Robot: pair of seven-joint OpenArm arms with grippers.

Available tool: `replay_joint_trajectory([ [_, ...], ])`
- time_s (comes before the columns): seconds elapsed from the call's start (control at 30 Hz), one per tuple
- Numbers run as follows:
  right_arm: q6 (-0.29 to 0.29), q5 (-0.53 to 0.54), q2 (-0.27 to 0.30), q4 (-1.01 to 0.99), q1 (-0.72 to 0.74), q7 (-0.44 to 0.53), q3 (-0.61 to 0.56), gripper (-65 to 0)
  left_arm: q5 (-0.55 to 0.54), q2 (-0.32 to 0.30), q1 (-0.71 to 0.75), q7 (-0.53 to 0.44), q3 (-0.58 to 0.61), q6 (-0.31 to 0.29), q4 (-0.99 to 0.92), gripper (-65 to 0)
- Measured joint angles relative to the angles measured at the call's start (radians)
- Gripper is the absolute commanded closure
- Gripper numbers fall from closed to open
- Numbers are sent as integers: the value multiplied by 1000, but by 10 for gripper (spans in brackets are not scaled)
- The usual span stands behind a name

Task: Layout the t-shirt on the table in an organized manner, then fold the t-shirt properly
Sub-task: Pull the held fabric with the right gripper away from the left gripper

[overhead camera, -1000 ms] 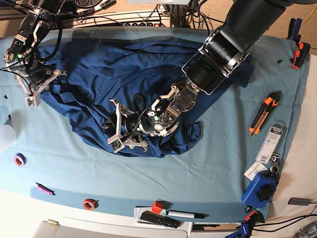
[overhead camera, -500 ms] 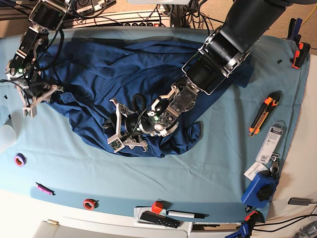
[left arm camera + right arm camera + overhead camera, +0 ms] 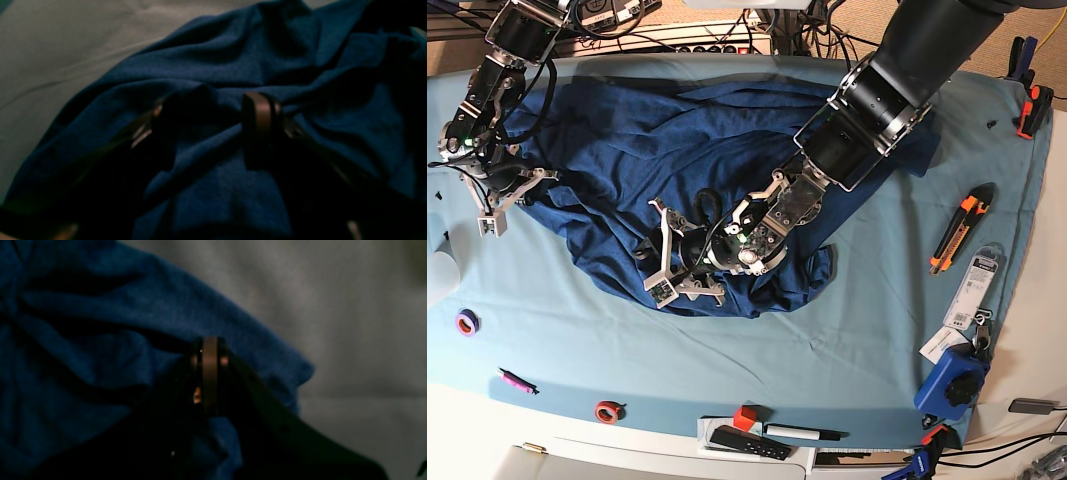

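Lying under both grippers: t-shirt [image 3: 677, 150]

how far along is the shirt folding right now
Early. Done: little; the dark navy knit t-shirt lies crumpled and bunched on the light teal cloth-covered table. In hand: the right gripper has its fingers shut at the shirt's edge, though a firm pinch of fabric is not clear; the left gripper sits open on the shirt's lower middle. Left: spreading it flat, then every fold.
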Motion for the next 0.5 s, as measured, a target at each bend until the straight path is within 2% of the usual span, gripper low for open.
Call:
replay_joint_trajectory([
  [0.1,3,77,0,0,0,-55,0,0,0,0,0,0,0,0,0,-293],
  [0.23,41,137,0,0,0,-80,0,0,0,0,0,0,0,0,0,-293],
  [0.27,53,140,0,0,0,-80,0,-26,0,0,0,0,0,0,0,-293],
  [0.4,60,154,0,0,0,-80,0,-203,0,0,0,0,0,0,0,-293],
  [0.5,60,86,0,0,0,-49,0,-220,0,0,0,0,0,0,0,-293],
])
